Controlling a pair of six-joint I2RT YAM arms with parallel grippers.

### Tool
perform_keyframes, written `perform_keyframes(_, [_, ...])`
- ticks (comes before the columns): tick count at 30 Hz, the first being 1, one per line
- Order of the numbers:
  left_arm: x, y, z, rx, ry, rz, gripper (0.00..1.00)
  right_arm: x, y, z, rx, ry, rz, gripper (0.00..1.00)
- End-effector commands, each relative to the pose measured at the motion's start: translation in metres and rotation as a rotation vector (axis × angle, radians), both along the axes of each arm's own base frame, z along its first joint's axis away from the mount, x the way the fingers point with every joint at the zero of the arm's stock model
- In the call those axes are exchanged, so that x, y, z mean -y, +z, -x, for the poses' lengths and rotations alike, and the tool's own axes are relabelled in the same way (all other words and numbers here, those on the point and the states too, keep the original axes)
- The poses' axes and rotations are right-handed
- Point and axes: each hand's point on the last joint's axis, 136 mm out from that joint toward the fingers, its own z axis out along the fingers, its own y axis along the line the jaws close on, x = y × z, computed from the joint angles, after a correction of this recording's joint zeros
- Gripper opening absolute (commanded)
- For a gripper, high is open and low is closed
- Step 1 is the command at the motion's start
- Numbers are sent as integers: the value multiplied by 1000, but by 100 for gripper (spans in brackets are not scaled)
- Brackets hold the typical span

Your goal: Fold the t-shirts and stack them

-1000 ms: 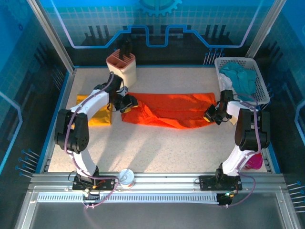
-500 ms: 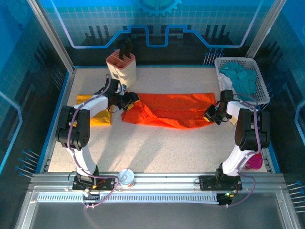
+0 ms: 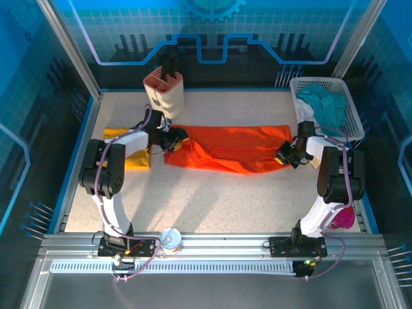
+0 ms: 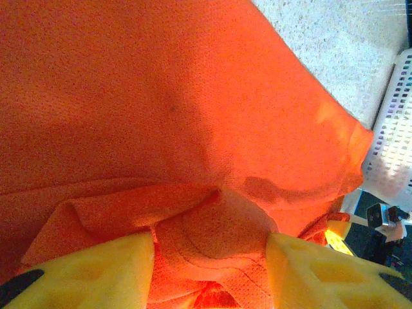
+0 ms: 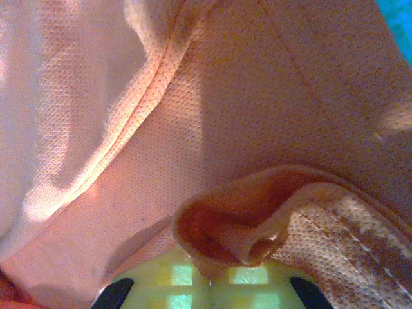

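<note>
Left fingers [image 4: 84, 270] straddle a bunched ridge at the left end of the orange-red t-shirt [image 3: 232, 148], which lies across the surface [image 3: 212, 199]. Whether they grip it I cannot tell. That arm lies flatter than a second ago. Right fingers [image 5: 193, 283] stay clenched on the shirt's right end.

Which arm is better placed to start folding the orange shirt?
Right, probably: the right end effector is shut on one end of the orange shirt; the left end effector straddles bunched cloth, grip unclear.
</note>
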Motion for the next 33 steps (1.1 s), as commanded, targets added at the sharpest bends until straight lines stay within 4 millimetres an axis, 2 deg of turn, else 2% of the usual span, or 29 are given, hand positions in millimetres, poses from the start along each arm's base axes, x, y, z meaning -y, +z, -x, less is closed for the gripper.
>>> perform_keyframes(1, [4, -2, -1, 4, -4, 23, 50, 2, -3, 1, -10, 3, -14, 0])
perform_keyframes(6, [8, -2, -6, 17, 5, 57, 43, 2, -2, 1, -7, 4, -13, 0])
perform_keyframes(16, [9, 1, -9, 22, 6, 58, 20, 3, -2, 1, -11, 5, -12, 0])
perform_keyframes(21, [7, 3, -5, 15, 2, 44, 0, 3, 1, 3, -9, -16, -35, 0])
perform_keyframes(22, [6, 5, -3, 13, 1, 35, 0, 2, 3, 3, -4, -31, -58, 0])
perform_keyframes(25, [0, 16, 5, 7, 5, -1, 0, 3, 9, 8, -4, -79, -98, 0])
perform_keyframes(33, [-18, 66, 32, 9, 9, -115, 0, 28, 42, 18, 62, -188, -13, 0])
